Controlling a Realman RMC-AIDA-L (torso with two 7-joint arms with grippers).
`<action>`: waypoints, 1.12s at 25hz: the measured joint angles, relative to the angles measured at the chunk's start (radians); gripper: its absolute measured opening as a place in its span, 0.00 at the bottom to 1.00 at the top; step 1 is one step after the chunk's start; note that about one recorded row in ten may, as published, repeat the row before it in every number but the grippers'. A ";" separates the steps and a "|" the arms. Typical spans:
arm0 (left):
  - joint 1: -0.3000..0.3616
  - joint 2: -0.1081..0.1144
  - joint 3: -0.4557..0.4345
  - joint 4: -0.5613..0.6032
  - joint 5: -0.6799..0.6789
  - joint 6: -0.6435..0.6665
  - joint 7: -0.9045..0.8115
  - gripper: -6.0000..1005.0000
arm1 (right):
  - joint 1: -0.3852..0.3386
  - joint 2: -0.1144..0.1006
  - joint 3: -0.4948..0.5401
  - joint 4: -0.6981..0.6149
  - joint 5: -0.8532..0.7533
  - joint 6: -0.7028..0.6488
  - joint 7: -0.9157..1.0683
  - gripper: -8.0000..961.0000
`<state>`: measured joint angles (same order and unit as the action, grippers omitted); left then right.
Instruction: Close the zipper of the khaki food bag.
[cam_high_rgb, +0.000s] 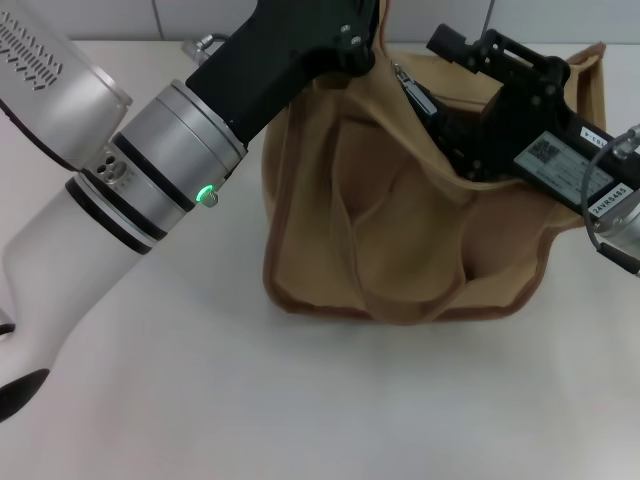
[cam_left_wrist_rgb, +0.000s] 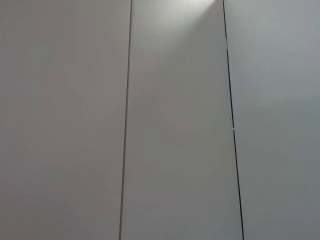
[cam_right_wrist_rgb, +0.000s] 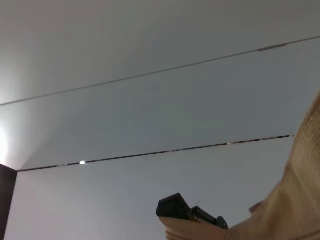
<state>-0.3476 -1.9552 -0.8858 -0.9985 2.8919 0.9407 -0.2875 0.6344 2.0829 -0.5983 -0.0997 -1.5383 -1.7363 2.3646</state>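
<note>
1 khaki food bag (cam_high_rgb: 400, 240) stands on the white surface (cam_high_rgb: 300, 400), a little right of centre in the head view and toward the far side. It is a boxy tan canvas tote, soft and slumped, with deep folds running down its near face and darker brown piping (cam_high_rgb: 330, 305) tracing the bottom edge and the corners. Its top is pulled out of shape where the 2 arms press in. 1 fabric handle loop hangs down the near face, reaching almost to the base; a second handle cannot be made out. The zipper (cam_high_rgb: 412, 92) cannot be made out; how far it is drawn along cannot be told from here.

The left gripper (cam_high_rgb: 362, 48) reaches in from the left over the bag's top left corner, its black body touching the canvas, with a green light lit on the silver wrist ring behind it. Its fingers are out of the head view, beyond its top edge, so whether they are open or closed cannot be told. The right gripper (cam_high_rgb: 455, 50) comes in from the right, its black frame lying along the bag's top opening, perhaps partly inside it. Its fingers are partly open.

The right wrist view shows a fold of tan canvas and a black fingertip (cam_right_wrist_rgb: 175, 206) against a pale panelled wall (cam_right_wrist_rgb: 150, 115); the left wrist view shows only that wall.
</note>
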 joint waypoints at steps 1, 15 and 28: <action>0.000 0.000 0.000 0.000 0.000 0.000 0.000 0.08 | -0.002 0.000 -0.007 -0.007 0.000 0.000 0.000 0.56; 0.004 -0.008 0.000 0.000 -0.001 -0.002 -0.002 0.08 | -0.021 -0.003 -0.065 -0.063 0.000 0.006 -0.007 0.17; 0.011 -0.015 -0.026 0.019 -0.002 -0.002 -0.002 0.09 | -0.051 -0.002 -0.061 -0.122 0.004 0.000 -0.033 0.02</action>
<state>-0.3371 -1.9698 -0.9121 -0.9794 2.8902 0.9387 -0.2895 0.5830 2.0804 -0.6591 -0.2216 -1.5348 -1.7363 2.3316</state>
